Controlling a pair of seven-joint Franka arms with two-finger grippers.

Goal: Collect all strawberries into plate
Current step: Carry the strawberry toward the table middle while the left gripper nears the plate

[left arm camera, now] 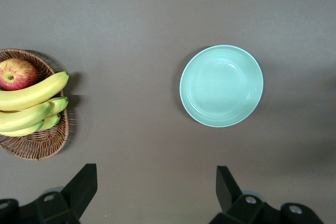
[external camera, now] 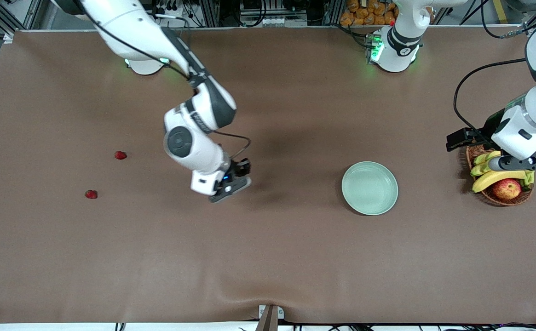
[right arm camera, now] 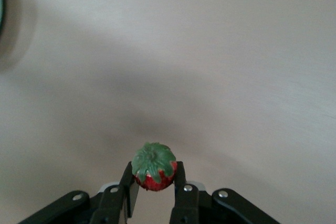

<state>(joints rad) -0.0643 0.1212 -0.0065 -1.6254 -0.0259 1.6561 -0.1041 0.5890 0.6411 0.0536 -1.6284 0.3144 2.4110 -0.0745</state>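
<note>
Your right gripper (right arm camera: 154,187) has its jaws clamped on one strawberry (right arm camera: 154,167); in the right wrist view the green cap faces up and the red flesh sits pinched between the two black fingers (right arm camera: 184,195). In the front view that gripper (external camera: 231,184) hangs over bare table (external camera: 268,257) around the middle of its length, between the two loose berries and the plate (external camera: 369,187).

Two more strawberries lie on the table toward the right arm's end: one (external camera: 120,155) farther from the front camera, the other (external camera: 91,194) nearer to it and closer to that end's edge. They are apart from each other and well apart from the plate.

The plate, pale mint green, sits flat toward the left arm's end with nothing in it, as the left wrist view confirms (left arm camera: 221,85).

Your left gripper (left arm camera: 157,195) has its jaws spread wide and holds nothing. In the front view it (external camera: 525,162) hovers over the wicker basket (external camera: 507,198) near the table edge at the left arm's end. The basket carries bananas (external camera: 498,177) and an apple (external camera: 507,188), and stands near the plate without touching it.
</note>
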